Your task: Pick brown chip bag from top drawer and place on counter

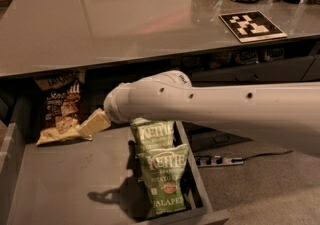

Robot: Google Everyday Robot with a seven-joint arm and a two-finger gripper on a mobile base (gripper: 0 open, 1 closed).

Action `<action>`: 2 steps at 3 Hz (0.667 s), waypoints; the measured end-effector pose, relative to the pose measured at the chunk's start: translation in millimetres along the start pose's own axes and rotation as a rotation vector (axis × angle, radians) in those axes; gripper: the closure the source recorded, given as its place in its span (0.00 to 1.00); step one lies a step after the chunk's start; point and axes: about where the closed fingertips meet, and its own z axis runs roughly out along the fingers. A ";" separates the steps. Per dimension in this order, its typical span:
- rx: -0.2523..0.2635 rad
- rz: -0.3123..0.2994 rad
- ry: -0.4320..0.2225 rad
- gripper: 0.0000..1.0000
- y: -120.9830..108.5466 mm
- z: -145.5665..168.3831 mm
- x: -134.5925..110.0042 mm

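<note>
fingers (95, 122) by brown chip bag (62, 111) bottom band | opening: cannot tell | bag: dark, crinkly, cream bands

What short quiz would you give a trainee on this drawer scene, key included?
1. True or false: the brown chip bag already lies on the counter.
2. Where is the claw? A) above the counter; B) inside the top drawer, at the brown chip bag's lower edge; C) at the drawer's front wall.
3. How many green Kettle bags stand along the drawer's right wall?
Key: 1 false, the bag leans at the drawer's back left; 2 B; 3 two.
</note>
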 end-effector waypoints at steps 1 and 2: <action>0.053 0.042 -0.023 0.00 -12.5 13.0 -2.2; 0.015 0.138 -0.014 0.00 -18.6 42.9 -3.8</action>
